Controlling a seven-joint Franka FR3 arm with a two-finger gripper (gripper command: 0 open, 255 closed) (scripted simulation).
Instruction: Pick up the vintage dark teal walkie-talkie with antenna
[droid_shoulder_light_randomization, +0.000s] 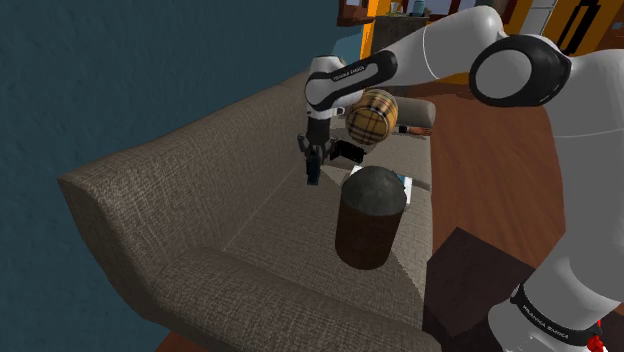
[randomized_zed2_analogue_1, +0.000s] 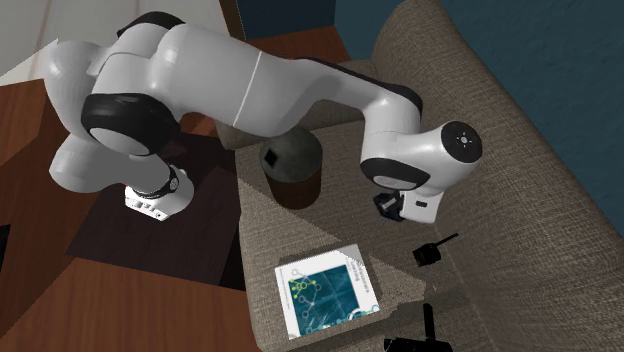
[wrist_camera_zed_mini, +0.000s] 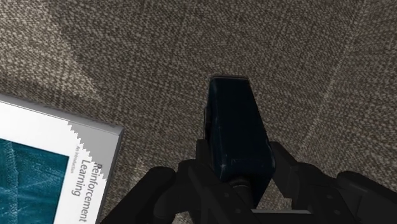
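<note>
Teal walkie-talkie (wrist_camera_zed_mini: 234, 121) sits clenched between the fingers of my gripper (wrist_camera_zed_mini: 240, 159) at the wrist, while the shoulder view adds a tartan bolster (droid_shoulder_light_randomization: 372, 118) beyond.

Dim going in the shoulder view: the grey-brown woven sofa (droid_shoulder_light_randomization: 200, 190) sits murky, with one paler wedge of light on the seat on the stand's side of the gripper (droid_shoulder_light_randomization: 313, 168). The second exterior view is brighter. Light from above gleams on the white arm (randomized_zed2_analogue_1: 250, 80), and soft shadows darken the cushion near the gripper. In the wrist view the weave is crisp, bands of shade and light cross the fabric, and there's a faint sheen along the end of the dark teal walkie-talkie (wrist_camera_zed_mini: 236, 127) clasped in the gripper.
</note>
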